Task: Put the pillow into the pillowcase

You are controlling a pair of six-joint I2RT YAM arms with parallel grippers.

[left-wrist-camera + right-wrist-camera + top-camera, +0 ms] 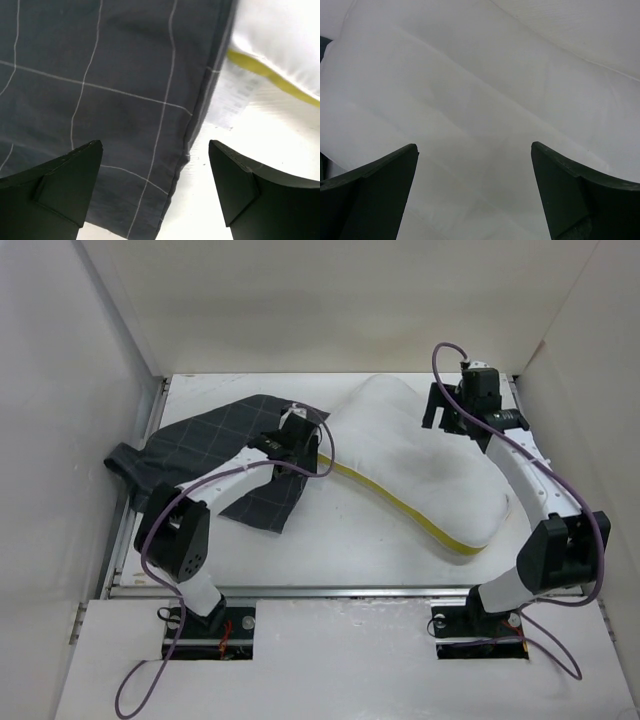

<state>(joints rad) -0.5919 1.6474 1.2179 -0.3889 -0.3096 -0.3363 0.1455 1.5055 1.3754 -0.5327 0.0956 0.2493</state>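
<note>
So, far left of the table (330, 550) there's the pillowcase (225, 445), kinda rumpled, with one corner reaching the table's left edge. My left gripper (155, 147) hangs over its right hem. Fingers are spread wide and there's nothing between them, just grey grid cloth underneath. Right beside that hem is the pillow (420, 460), fully outside the case. It runs diagonally from the far middle to the near right, yellow piping along its near edge. My right gripper (474, 147) sits above the pillow's far right end, also released, plain white fabric below it. Neither one touches the cloth.
</note>
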